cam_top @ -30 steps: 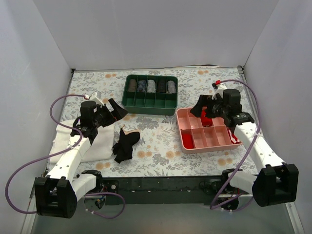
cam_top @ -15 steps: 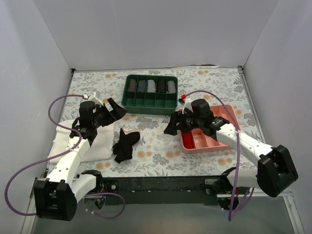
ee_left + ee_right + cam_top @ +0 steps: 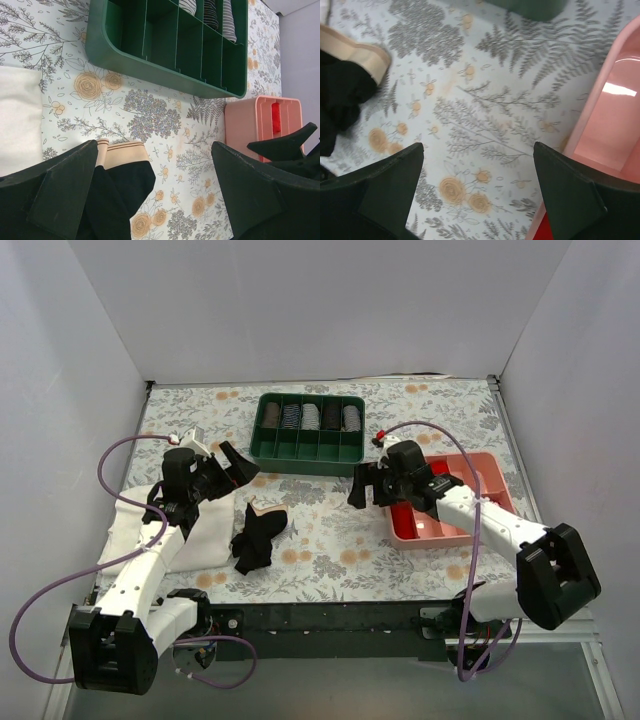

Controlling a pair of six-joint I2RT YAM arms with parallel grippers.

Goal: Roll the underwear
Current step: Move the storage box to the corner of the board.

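Floral desk (image 3: 330, 540), crumpled underwear (image 3: 255, 537): soft, light, floppy; I'd pinch the beige waistband (image 3: 125, 153). Both my jaws wide, empty.

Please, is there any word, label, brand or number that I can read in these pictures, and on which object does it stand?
None: no view shows any text. The green tray, the pink tray, the underwear and the floral table cover carry only patterns or plain colour.

A: The underwear (image 3: 256, 538)?
B: Black, with a pale beige waistband (image 3: 122, 153). The table (image 3: 330, 530) is white, with grey ferns and orange roses.
A: The trays?
B: The green tray (image 3: 305, 465) at twelve o'clock is dark, and the pink tray (image 3: 487, 468) at three is pale.
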